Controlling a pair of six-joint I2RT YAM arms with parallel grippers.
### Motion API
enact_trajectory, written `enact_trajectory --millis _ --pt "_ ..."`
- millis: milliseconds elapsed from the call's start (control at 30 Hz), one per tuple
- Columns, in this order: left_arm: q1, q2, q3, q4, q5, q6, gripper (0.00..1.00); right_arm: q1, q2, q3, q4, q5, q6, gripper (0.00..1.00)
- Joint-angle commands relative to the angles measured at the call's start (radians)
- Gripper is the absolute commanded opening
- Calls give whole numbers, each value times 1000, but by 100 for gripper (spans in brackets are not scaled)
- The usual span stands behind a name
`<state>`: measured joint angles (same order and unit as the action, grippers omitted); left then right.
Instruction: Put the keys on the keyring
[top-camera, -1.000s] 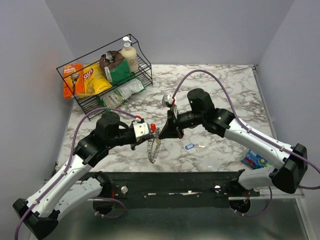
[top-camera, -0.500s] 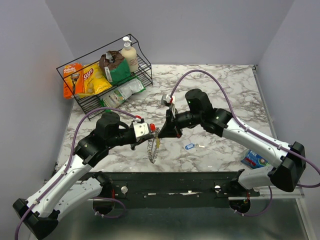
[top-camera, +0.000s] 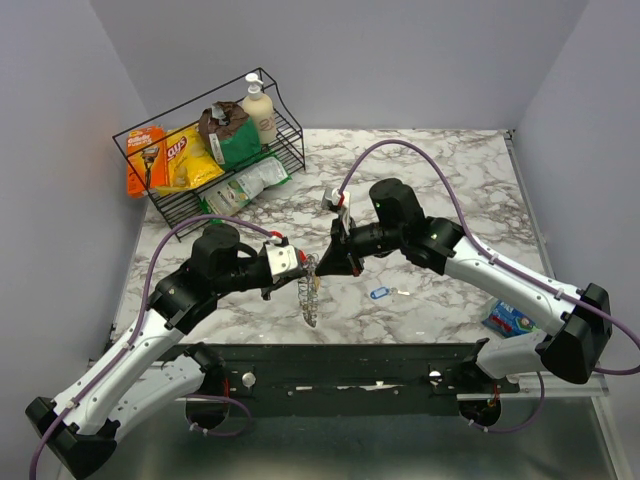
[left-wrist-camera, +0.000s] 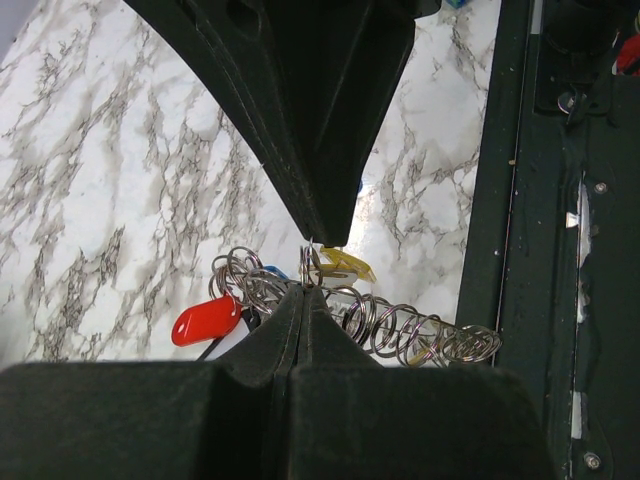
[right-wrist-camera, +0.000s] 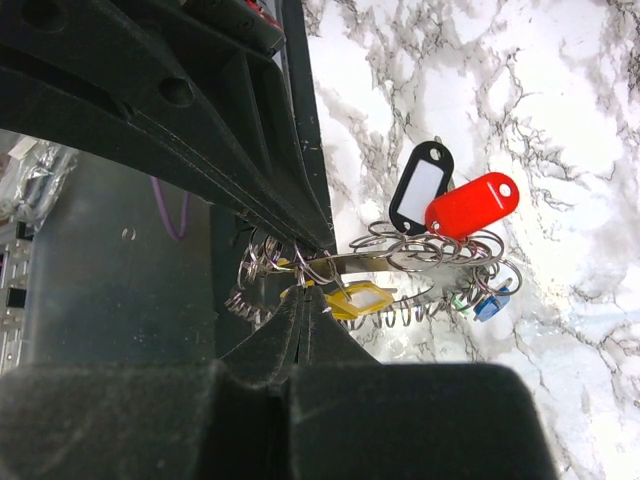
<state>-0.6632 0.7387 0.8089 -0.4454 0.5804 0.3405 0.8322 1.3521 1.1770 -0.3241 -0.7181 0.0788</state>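
The keyring (top-camera: 311, 300) is a hanging bunch of linked silver wire loops, held in mid-air between both arms. Red (right-wrist-camera: 470, 205), black (right-wrist-camera: 420, 190), yellow (right-wrist-camera: 360, 298) and blue (right-wrist-camera: 487, 308) tags hang from it. My left gripper (left-wrist-camera: 303, 290) is shut on loops at the top of the bunch, next to the red tag (left-wrist-camera: 205, 320). My right gripper (right-wrist-camera: 308, 300) is shut on a thin wire loop beside the yellow tag, tip to tip with the left gripper (top-camera: 305, 268). One of the keys (top-camera: 378, 293), with a blue head, lies on the marble under the right arm.
A black wire basket (top-camera: 160, 205) of snack bags and a bottle stands at the back left. A blue packet (top-camera: 510, 320) lies near the right arm's base. A dark rail (top-camera: 330, 365) runs along the table's near edge.
The right gripper has edged left toward the left gripper. The hanging bunch has swung slightly. Both grippers stay shut.
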Motion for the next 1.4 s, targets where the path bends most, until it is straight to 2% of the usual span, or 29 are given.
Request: enact_trajectory --millis 0,367,933,1367 --pt "-3 -28 4 53 48 3 0 4 8 29 20 54 7 0" --pt "-4 -15 9 50 65 0 0 5 -11 46 23 75 10 0" --pt "-3 -7 7 47 32 -1 0 4 -45 29 45 12 -16 0" --pt "-4 -18 6 54 47 -3 0 4 -10 36 20 101 -10 0"
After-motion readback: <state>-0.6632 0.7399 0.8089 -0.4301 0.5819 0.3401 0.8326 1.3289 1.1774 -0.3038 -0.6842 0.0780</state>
